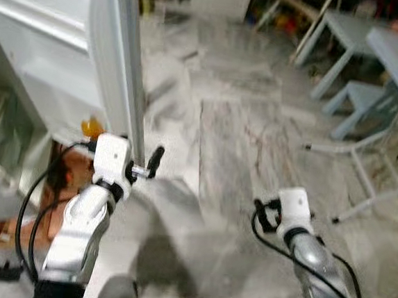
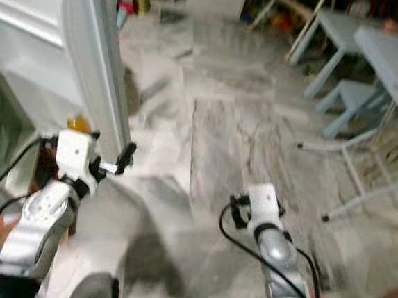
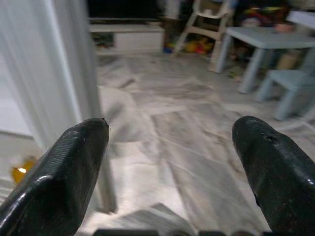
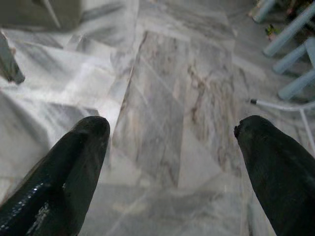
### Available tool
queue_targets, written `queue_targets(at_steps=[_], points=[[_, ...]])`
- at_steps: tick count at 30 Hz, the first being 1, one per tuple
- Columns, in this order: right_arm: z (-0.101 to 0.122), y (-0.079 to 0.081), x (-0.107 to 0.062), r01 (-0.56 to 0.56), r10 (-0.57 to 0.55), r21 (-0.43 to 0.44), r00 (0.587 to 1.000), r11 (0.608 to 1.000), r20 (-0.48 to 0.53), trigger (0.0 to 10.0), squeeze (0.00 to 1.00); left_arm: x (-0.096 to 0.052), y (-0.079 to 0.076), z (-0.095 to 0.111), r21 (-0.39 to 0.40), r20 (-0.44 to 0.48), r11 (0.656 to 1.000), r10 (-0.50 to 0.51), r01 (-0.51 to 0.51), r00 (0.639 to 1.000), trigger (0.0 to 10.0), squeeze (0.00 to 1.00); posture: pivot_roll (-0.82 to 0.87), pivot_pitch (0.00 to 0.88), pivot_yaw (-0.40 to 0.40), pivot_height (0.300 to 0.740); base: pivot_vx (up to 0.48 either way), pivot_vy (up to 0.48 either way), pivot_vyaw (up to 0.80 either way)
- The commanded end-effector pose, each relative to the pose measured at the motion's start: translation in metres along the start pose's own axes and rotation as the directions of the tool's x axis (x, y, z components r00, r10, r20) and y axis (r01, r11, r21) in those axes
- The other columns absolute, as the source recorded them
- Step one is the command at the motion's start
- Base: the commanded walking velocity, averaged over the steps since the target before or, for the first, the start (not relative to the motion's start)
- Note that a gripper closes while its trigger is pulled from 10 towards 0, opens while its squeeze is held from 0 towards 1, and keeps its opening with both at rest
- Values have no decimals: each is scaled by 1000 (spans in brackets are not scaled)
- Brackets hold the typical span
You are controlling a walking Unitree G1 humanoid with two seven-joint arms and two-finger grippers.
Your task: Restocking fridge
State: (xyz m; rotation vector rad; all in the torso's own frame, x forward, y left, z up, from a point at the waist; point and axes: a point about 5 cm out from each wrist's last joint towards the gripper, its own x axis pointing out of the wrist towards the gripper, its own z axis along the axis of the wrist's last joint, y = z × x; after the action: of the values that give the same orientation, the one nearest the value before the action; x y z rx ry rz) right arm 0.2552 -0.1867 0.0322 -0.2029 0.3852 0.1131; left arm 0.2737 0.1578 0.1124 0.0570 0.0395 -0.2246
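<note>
From the head, the white fridge door stands open on edge; the left gripper hovers just beside its lower edge, the right gripper well apart over the marble floor; an orange object sits at the door's inner side. Left wrist: jaws apart, door edge beside one finger. Right wrist: jaws apart over floor.

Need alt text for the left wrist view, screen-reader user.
The left gripper, fingers spread open and empty, points along the edge of the open white fridge door across a grey marble floor. Beyond stand a pale blue table and stool.
</note>
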Motion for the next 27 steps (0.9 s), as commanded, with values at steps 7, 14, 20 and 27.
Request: queue_targets(at_steps=[7,14,20,27], points=[[8,3,3,-9,9,-3,999,1000,37,10000,0,8,25,-13,52,-49,978,207,-204,977,10000,0,102,80,-129,740,382,223,0],[14,9,1,-60,62,-34,995,998,84,10000,0,18,28,-8,86,-38,965,252,-248,967,10000,0,99,78,-130,740,285,388,100],[15,13,0,-76,79,-33,992,997,96,10000,0,30,35,-3,123,-14,946,305,-301,952,10000,0,92,75,-125,740,120,424,708],[13,12,-1,-88,90,-28,991,996,99,10000,0,30,26,1,104,24,958,265,-266,964,10000,0,89,77,-123,740,0,131,669]])
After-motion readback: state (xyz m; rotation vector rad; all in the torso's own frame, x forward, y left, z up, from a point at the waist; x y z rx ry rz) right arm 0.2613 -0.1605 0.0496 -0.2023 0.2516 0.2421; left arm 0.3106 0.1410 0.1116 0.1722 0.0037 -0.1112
